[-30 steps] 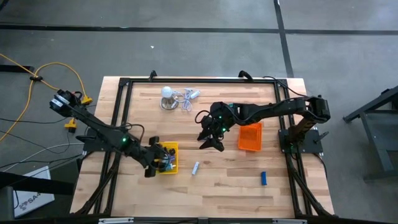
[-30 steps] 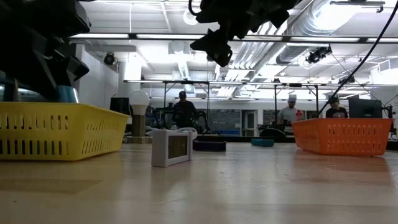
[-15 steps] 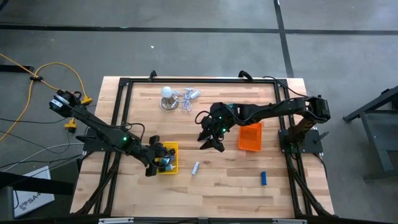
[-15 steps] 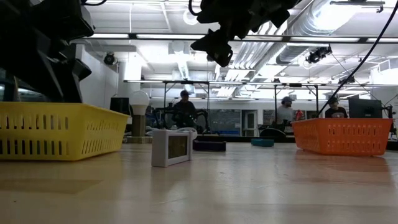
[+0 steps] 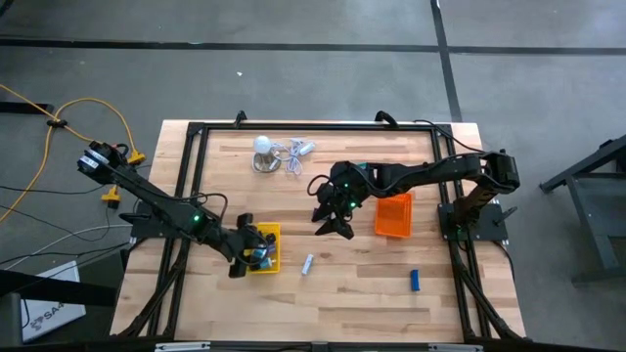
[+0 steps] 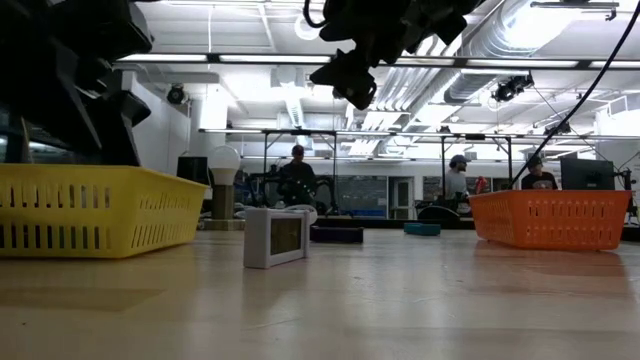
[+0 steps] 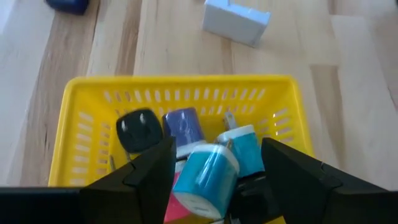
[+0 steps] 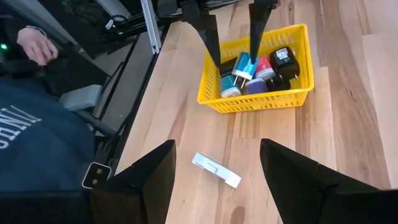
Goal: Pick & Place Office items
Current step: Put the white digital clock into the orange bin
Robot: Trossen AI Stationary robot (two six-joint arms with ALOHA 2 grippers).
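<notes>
The office items are small plastic pieces. Several sit in the yellow tray (image 7: 180, 87): a teal roll (image 7: 205, 180) with a white end, lying tilted, a second teal piece (image 7: 249, 146) with metal prongs, a purple block (image 7: 182, 127), a black plug (image 7: 138, 132), and a bit of red at the tray's near wall. A white block (image 5: 307, 264) lies on the table (image 5: 342, 293) just beside the yellow tray, and a blue block (image 5: 414, 281) lies well apart from it, nearer the table's front edge on the right arm's side.

The left gripper (image 7: 211, 174) hangs over the yellow tray with its fingers spread wide. The teal roll lies between them, and the gap on each side suggests they do not pinch it. The right gripper (image 5: 333, 217) hovers above bare wood between the two trays, fingers wide apart and holding nothing.

The high view shows the whole layout, with the orange tray (image 5: 393, 215) just beside the right gripper and a white dome with a cord (image 5: 279, 154) near the far edge, but the tray's contents are only specks there. Both wrist views show them clearly. The right wrist view shows the left fingers (image 8: 210, 37) from outside, reaching into the tray, and a person's sleeve (image 8: 31, 137) beyond the table edge. The low view shows the white block (image 6: 275, 237) standing on edge, a black and a teal item far behind it, and people in the room beyond.
</notes>
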